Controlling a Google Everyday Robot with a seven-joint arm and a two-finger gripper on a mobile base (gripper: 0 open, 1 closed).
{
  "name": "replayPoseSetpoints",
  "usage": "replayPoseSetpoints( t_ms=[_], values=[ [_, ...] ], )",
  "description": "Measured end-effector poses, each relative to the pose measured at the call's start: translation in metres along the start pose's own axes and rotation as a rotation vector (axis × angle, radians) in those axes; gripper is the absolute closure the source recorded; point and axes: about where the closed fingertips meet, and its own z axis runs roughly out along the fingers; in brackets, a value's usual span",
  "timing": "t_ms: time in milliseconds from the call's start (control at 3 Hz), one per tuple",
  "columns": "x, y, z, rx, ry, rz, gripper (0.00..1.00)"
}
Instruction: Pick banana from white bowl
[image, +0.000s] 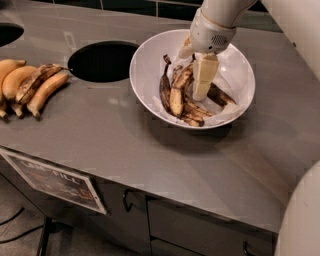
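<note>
The white bowl (150, 60) stands on the grey counter, right of a round hole, lined with crumpled white paper. Several overripe bananas lie in it. The lightest, a thick yellow-tan banana (177, 94) blotched with brown-black, lies left of centre beside a thinner, almost black one (164, 86). My gripper (199, 90) reaches down into the bowl from the white arm above. It sits just right of the yellow-tan banana, among the darker bananas, and hides part of the pile.
A bunch of plump orange-yellow bananas (30, 85) lies at the counter's left edge. A round hole (102, 61) opens in the counter (100, 130) between the bunch and the bowl. The white arm (300, 215) fills the right edge. A cabinet front is below.
</note>
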Motion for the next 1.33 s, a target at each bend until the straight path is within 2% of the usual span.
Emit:
replayPoseSetpoints(
  t_ms=[1333],
  values=[
    [0.0073, -0.0060, 0.0122, -0.026, 0.042, 0.018, 0.16]
  ],
)
